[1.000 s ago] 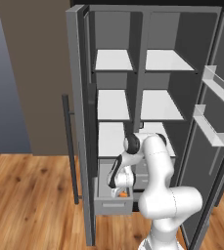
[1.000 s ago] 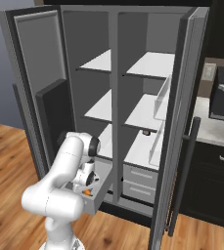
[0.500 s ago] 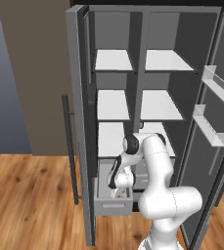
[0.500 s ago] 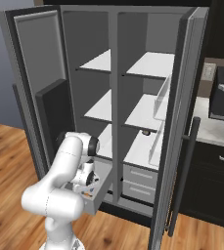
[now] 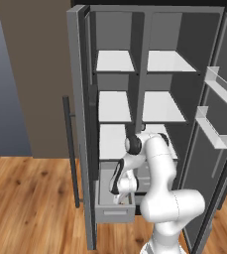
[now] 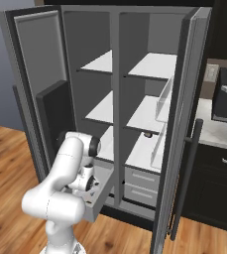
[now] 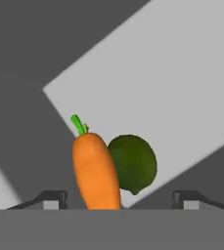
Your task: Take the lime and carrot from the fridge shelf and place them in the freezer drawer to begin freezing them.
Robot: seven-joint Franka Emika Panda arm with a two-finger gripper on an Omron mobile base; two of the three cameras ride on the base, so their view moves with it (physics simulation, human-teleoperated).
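In the hand view the orange carrot (image 7: 95,168) with its green stub lies on the pale floor of the freezer drawer (image 7: 172,97), touching the dark green lime (image 7: 133,163) to its right. My gripper (image 7: 121,199) hangs just above them, open, its fingertips (image 7: 55,197) wide apart and clear of the carrot. From the base views the gripper (image 5: 123,194) reaches down into the pulled-out freezer drawer (image 5: 114,213) at the bottom left of the fridge. The fridge shelf (image 5: 168,61), top right, is bare.
Both fridge doors stand open, the left door (image 5: 80,124) close beside the drawer and the right door (image 6: 177,149) with its bins on the other side. Two pale drawers (image 6: 142,182) sit low on the right. A small dark thing (image 6: 147,134) rests on a lower right shelf.
The jaws have gone from shut to wide open over the drawer. The carrot, seen at the fingers before, has been let go and lies beside the lime.
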